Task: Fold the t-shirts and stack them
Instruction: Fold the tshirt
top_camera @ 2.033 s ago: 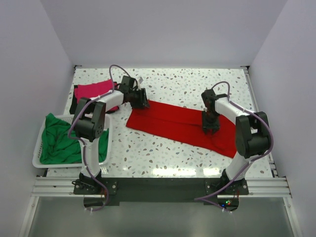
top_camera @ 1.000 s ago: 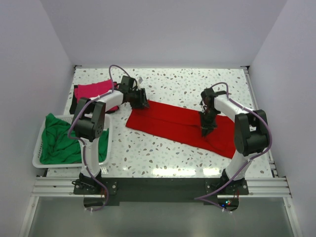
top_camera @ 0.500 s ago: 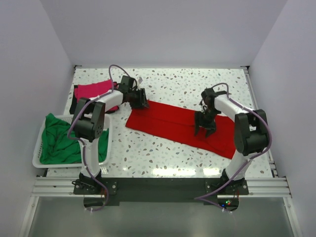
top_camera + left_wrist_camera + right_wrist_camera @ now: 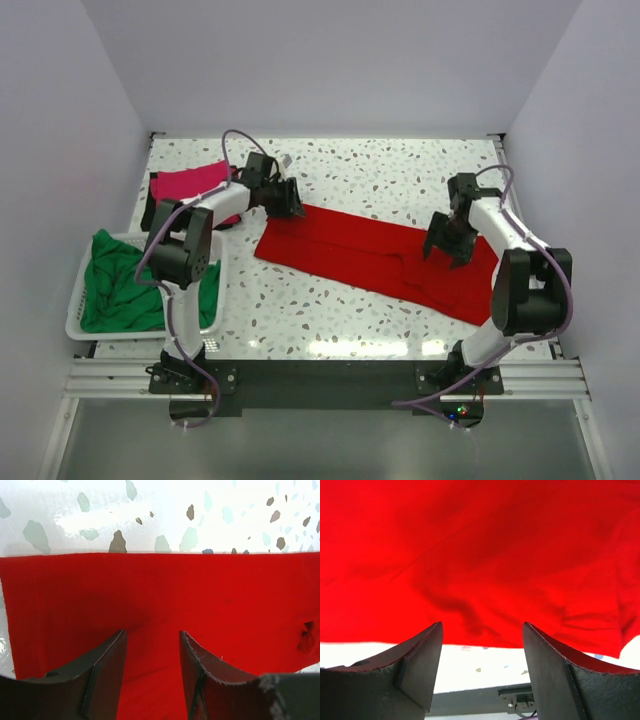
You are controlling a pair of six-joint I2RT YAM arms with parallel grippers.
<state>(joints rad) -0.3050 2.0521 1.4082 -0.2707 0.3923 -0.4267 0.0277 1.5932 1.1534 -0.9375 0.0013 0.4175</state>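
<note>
Take the top view as your clock, with 12 at the far wall and the arm bases at 6. The red t-shirt (image 4: 365, 255) lies flat on the speckled table (image 4: 380, 170) as a long folded band. It runs on a slant from about 10 o'clock near the centre down to about 4 o'clock by the right arm.

Your left gripper (image 4: 290, 205) sits at the band's 10 o'clock end, right at the far corner of the cloth. In the left wrist view its fingers (image 4: 107, 670) are spread, with flat red cloth showing in the gap and nothing pinched. The straight far edge of the shirt runs across just ahead of them. A small pucker shows at 3 o'clock in that view.

Your right gripper (image 4: 447, 250) is over the band's 4 o'clock end. In the right wrist view its fingers (image 4: 420, 665) stand wide apart and hold nothing. The red cloth below them is rumpled into soft folds, and its edge crosses between the fingertips with bare table beyond it.

The magenta-pink t-shirt (image 4: 190, 182) lies folded at 10 o'clock near the table's far-left corner, just beside the left arm. The green t-shirt (image 4: 120, 285) sits crumpled in a white basket (image 4: 73, 300) at 8 o'clock.
</note>
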